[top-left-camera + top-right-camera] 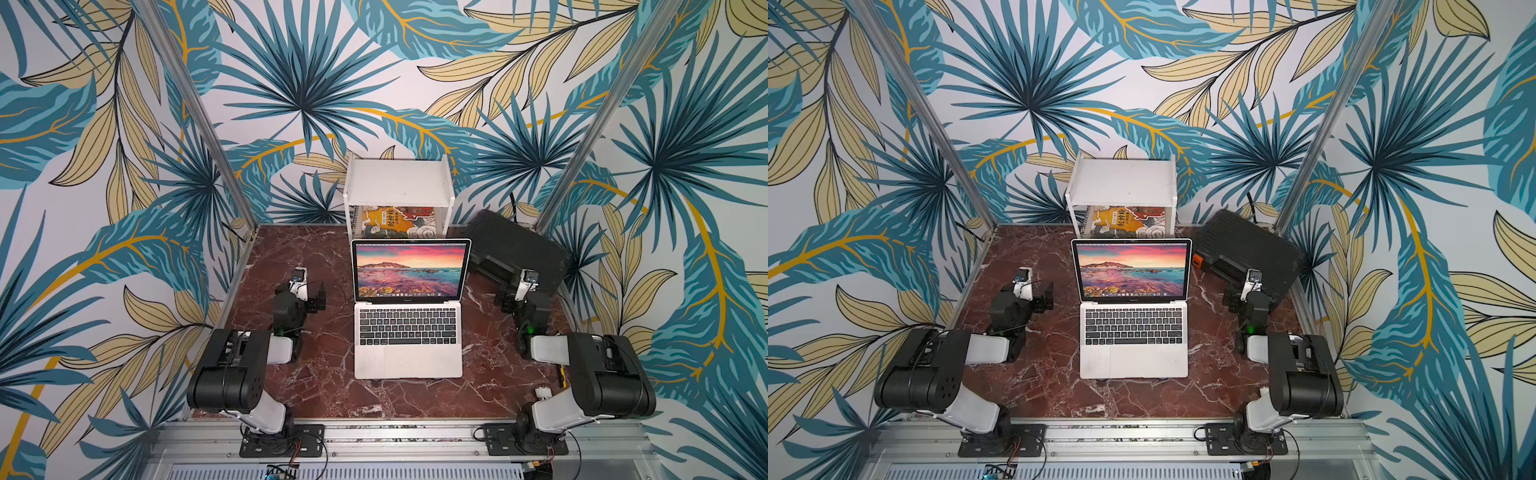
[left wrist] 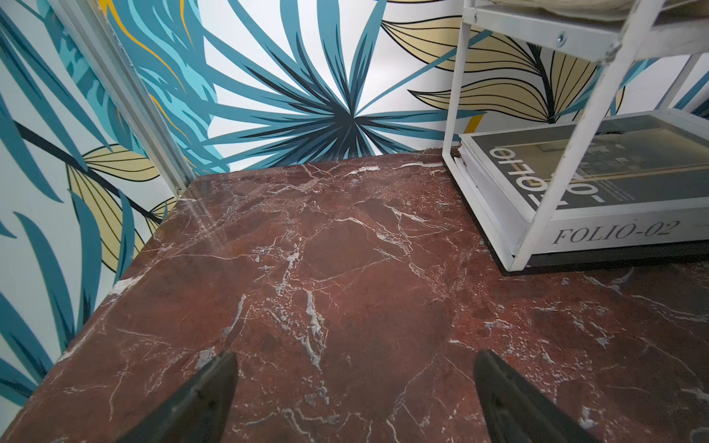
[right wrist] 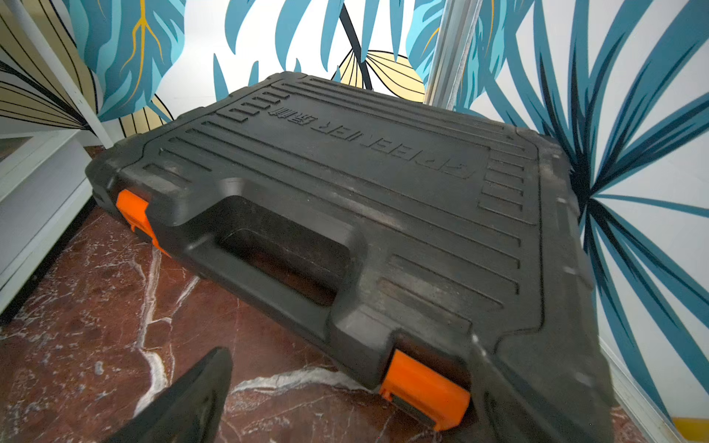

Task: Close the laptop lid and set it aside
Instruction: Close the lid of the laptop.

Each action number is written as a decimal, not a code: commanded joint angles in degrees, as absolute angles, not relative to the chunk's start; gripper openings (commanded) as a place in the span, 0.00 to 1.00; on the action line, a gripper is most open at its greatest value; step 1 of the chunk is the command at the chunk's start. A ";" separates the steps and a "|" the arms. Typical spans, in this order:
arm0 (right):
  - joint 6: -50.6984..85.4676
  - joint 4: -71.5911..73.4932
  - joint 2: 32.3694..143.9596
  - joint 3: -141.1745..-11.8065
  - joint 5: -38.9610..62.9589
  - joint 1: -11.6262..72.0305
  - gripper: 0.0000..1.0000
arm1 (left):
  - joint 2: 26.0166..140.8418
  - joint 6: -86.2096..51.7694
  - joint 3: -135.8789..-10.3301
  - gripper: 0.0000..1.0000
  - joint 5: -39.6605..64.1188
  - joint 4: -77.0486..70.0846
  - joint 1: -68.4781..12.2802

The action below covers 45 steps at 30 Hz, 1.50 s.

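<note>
A glossy red-brown marble tabletop [image 1: 291,386] with white veins sits inside walls papered with teal and cream palm leaves. The laptop [image 1: 408,332], a thin silver-grey metal notebook with black keys and a large trackpad, lies flat at its centre, between the two arms. The laptop lid [image 1: 411,270], a thin silver panel with a black bezel around a lit pink-and-blue seascape, stands open and near upright, its screen facing the arm bases.

The left gripper [image 2: 355,356] has its dark, tapered fingers spread wide with nothing between them, only bare marble below. A white metal-framed shelf unit [image 2: 537,214] holding a grey-and-white "FOLIO-02" book [image 2: 614,234] stands ahead of these jaws, off to one side. The right gripper [image 3: 351,347] is equally wide apart and empty. Just ahead of it lies a black ribbed plastic case [image 3: 345,184] with orange latches.

Neither wrist view shows the laptop: it lies sideways of both sets of jaws, toward the middle of the table. The lid's long top edge runs across, from one gripper toward the other, and both seem about equally near. Closing it probably means swinging one gripper inward to that smooth, thin top edge and pressing it down toward the keys.
</note>
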<state>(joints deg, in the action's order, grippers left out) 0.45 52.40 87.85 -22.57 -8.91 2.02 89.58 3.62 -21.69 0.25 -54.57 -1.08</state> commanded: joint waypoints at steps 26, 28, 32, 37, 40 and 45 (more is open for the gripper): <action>18.50 9.40 56.75 -31.48 -5.80 2.00 0.88 | 53.25 -1.12 -35.80 0.90 1.76 -16.57 -2.48; 22.24 11.26 51.66 -29.46 5.97 2.35 0.80 | 50.99 -0.49 -42.01 0.89 7.49 -10.54 -3.43; 27.63 16.22 43.92 -25.79 19.83 4.13 0.63 | 51.81 4.86 -55.55 0.87 13.40 -0.38 -8.99; 22.30 11.54 43.22 -28.24 27.50 14.20 0.50 | 58.83 11.30 -72.71 0.81 14.48 11.29 -15.86; 18.03 10.30 46.55 -29.41 26.10 21.68 0.39 | 63.49 12.79 -79.48 0.77 14.17 15.36 -19.61; 16.31 11.59 53.48 -31.93 27.06 27.26 0.09 | 70.50 14.59 -85.91 0.64 10.43 17.49 -25.03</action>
<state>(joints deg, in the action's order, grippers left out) 18.68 12.29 51.70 -30.48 25.21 25.39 67.75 12.21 -83.09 12.19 11.84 -22.83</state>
